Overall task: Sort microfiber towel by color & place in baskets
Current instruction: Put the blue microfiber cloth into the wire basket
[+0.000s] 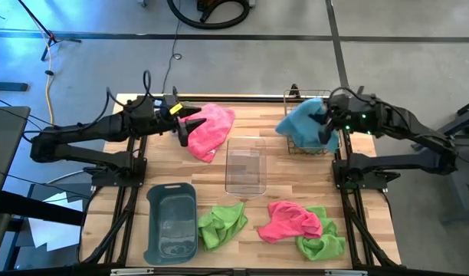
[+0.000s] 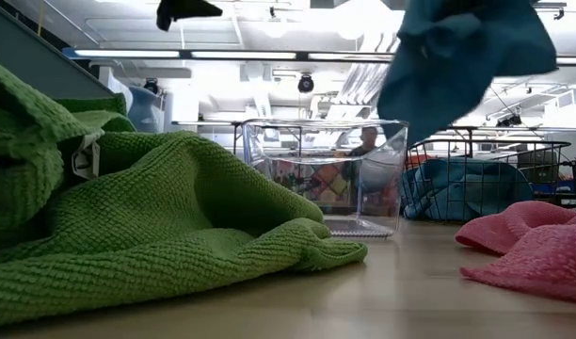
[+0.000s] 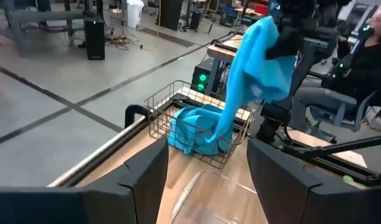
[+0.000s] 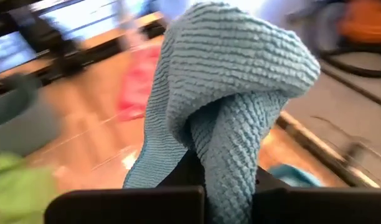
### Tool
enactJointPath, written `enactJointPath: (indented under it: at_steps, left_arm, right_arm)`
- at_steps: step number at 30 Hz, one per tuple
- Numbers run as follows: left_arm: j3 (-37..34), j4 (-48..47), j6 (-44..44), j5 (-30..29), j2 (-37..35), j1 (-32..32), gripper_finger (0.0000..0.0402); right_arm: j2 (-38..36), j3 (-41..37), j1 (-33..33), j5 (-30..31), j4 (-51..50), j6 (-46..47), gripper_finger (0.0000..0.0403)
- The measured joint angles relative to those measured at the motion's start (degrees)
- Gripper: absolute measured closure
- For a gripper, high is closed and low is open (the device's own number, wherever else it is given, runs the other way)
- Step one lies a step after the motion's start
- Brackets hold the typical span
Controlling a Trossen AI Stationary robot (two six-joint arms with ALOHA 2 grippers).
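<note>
Over the wire-mesh basket at the far right of the bench, the right claw was clamped tight on a light blue towel, cloth hanging down toward the basket. Another blue towel already sat inside.

Left claw was half open and held nothing, right beside a pink towel heaped at the far left of the bench. Couldn't tell from above whether a fingertip was touching the cloth.

Rest of the layout: clear bin mid-bench, looked empty. Dark grey tub near left, looked empty too, though the view into it wasn't great. One green towel just beside the tub. Second pink towel lay near right, touching and partly overlapping a second green towel.

Risks as I judged them:
- Blue towel hung long and lopsided. If released while off-centre, the tail could drape over the basket rim or snag on the wire and end up half out.
- Fuzzy cloth might cling to the pads on release and get dragged back out when the arm lifts.
- Pink/green pile near right: a pinch there could pick up both colours together and mis-sort.
- Left claw grabbing the pink heap by a shallow fold could slip off mid-carry.
</note>
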Motion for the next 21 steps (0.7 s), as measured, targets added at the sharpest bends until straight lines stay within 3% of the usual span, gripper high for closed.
enactJointPath:
  at_steps: [4,8,11,17,21]
  left_arm:
    - [-0.06,1.89,0.49,-0.66,0.0,0.0,0.0197]
    - [-0.06,4.84,2.65,-2.38,0.05,0.0,0.0197]
    - [-0.06,6.48,4.18,-3.24,0.03,0.0,0.0197]
    - [-0.06,6.17,4.33,-3.26,0.04,0.0,0.0197]
    - [-0.06,5.96,4.34,-3.26,0.04,0.0,0.0197]
  right_arm:
    - [-0.33,1.03,-2.28,9.79,-0.77,-0.54,0.0403]
    - [4.13,5.55,-7.34,12.26,-1.06,-2.33,0.0403]
    - [8.48,7.88,-11.94,11.26,-3.28,-3.35,0.0403]
    - [15.55,7.56,-20.14,1.49,-7.3,-3.11,0.0403]
    - [19.16,7.33,-25.03,0.32,-10.11,-2.88,0.0403]
